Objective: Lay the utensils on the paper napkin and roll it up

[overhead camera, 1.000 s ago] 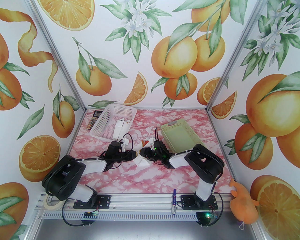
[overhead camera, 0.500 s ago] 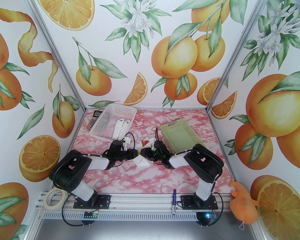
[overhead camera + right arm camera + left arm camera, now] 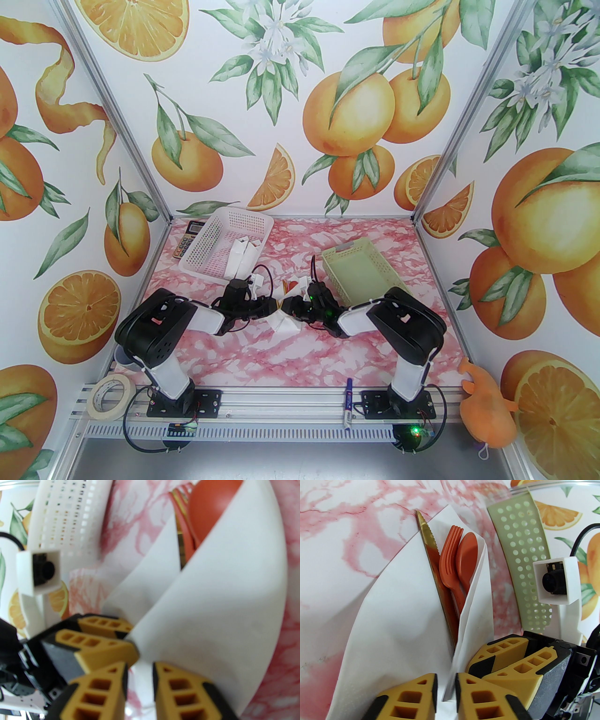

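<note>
The white paper napkin [image 3: 398,611] lies folded into a cone around the utensils: a gold-bladed knife [image 3: 427,536], an orange-red fork [image 3: 447,559] and a spoon [image 3: 467,555] poke out of its far end. The left gripper [image 3: 445,691] is slightly open around the napkin's near flap. The right gripper [image 3: 140,681] meets it from the opposite side, slightly open at the other fold of the napkin [image 3: 211,611], with the spoon [image 3: 211,505] at its top. In the top view both grippers [image 3: 275,307] [image 3: 286,310] touch mid-table over the napkin [image 3: 284,324].
A white basket [image 3: 206,248] holding white pieces stands at the back left, with a calculator [image 3: 186,239] beside it. A pale green basket [image 3: 361,274] sits right of the grippers. A marker pen [image 3: 348,410], a tape roll [image 3: 108,396] and an orange plush [image 3: 487,408] lie at the front rail.
The left arm's shoulder and elbow swung right and up, uncovering the tape roll. Its wrist shifted slightly toward the back. The right arm and the napkin stayed nearly still.
</note>
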### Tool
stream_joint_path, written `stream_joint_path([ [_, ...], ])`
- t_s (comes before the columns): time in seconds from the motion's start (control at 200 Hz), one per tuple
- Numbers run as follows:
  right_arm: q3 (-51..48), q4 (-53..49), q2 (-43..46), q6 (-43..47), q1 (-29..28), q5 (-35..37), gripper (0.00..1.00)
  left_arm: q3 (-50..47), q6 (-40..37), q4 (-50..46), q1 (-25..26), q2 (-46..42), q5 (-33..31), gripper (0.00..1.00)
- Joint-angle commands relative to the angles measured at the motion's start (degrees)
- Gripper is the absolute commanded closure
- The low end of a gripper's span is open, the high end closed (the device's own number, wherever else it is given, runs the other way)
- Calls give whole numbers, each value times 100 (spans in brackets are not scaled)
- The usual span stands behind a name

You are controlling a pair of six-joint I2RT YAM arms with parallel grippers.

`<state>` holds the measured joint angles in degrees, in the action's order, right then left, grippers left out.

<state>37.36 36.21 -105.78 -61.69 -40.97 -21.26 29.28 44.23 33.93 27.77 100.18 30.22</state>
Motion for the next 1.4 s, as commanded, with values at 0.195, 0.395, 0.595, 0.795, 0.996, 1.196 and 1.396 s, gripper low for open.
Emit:
stream_joint_path([
  [0.195, 5, -829, -134, 117, -69, -70, 74, 182, -301, -266, -48, -186, -92, 97],
  [0.395, 209, -1303, 474, 394, 0, -113, 76, 223, -522, -718, -70, -367, -270, 100],
  [0.595, 38, -1884, 1232, 768, 63, -102, 91, 219, -512, -643, -79, -233, -280, 100],
  [0.795, -362, -1806, 1629, 844, 46, -396, 100, 206, -523, -624, -74, -156, -317, 100],
  [0.996, -500, -1354, 1380, 659, -125, -565, 100, 150, -546, -613, -79, -157, -375, 100],
  [1.196, -575, -1003, 1076, 492, -167, -514, 100, 96, -555, -598, -79, -157, -375, 100],
  [1.396, -537, -1050, 906, 496, -227, -472, 100, 37, -564, -585, -77, -148, -408, 100],
])
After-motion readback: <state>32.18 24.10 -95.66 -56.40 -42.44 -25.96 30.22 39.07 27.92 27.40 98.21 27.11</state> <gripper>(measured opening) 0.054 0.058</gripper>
